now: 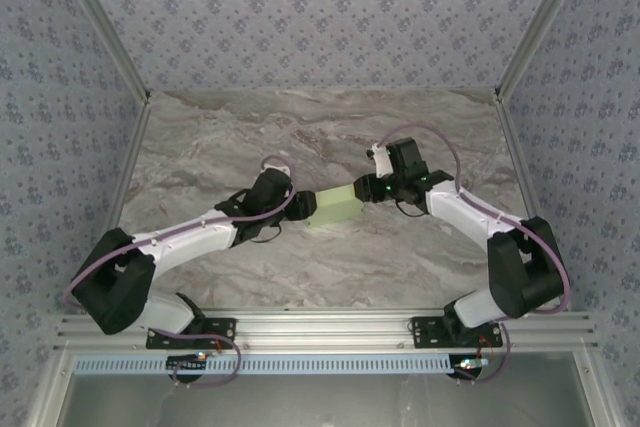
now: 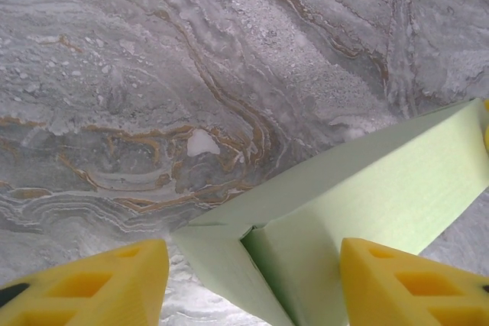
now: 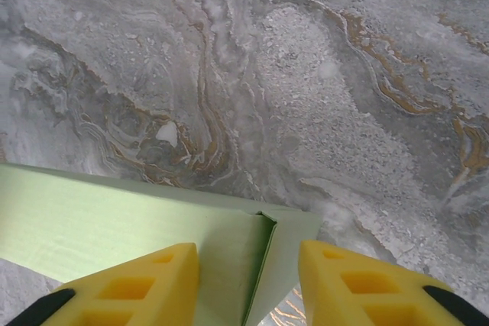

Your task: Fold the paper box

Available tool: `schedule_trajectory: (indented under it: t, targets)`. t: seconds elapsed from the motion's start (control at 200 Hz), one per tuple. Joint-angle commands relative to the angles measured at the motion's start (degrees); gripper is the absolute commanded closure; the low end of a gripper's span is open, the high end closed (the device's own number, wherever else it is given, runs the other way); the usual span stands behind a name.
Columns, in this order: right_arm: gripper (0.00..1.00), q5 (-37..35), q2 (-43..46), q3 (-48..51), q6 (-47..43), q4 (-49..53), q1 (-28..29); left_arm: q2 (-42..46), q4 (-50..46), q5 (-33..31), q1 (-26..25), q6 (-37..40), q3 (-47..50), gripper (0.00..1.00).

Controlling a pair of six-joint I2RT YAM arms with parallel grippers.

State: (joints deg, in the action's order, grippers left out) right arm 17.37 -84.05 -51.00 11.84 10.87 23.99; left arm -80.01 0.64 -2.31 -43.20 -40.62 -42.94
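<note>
paper box (image 1: 335, 209): light, thin card, crushes easily
left claw (image 2: 252, 246) and right claw (image 3: 246, 248) straddle its ends; grip unclear. pinch folded edges.

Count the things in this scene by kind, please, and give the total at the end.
Paper box: 1
Robot arm: 2, the left arm and the right arm
End effector: 2, the left end effector and the right end effector
Total: 5
</note>
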Motion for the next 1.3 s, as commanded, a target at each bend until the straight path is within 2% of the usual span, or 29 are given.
schedule_trajectory:
  t: [0.0,0.15,0.295,0.52,0.914,1.144,1.294]
  targets:
    - [0.64,-2.1,-2.6,5.1,1.1,3.1,-0.8,-1.2,-2.6,0.6,-0.1,-1.4,3.2,0.44]
    - [0.66,-0.7,-2.4,5.4,1.7,1.8,-0.7,-1.4,-1.1,2.5,0.1,-2.5,3.4,0.49]
    - [0.66,2.9,-1.0,5.0,2.7,0.0,-0.7,-1.0,1.4,6.2,1.9,-4.8,3.8,0.57]
    - [0.68,8.7,-0.6,4.1,3.5,-2.3,-0.7,-1.6,2.5,8.1,1.9,-4.9,2.3,0.66]
    - [0.8,16.9,-4.5,4.7,3.0,-3.9,0.5,-7.1,4.5,11.4,2.0,-3.0,0.3,0.75]
    - [0.8,10.5,-1.7,2.6,3.8,-4.9,-1.6,-7.9,3.6,7.7,3.3,2.3,-3.8,0.75]
    - [0.81,7.4,-2.6,-0.4,4.6,-7.7,-2.6,-11.9,5.2,6.6,5.1,4.5,-7.7,0.74]
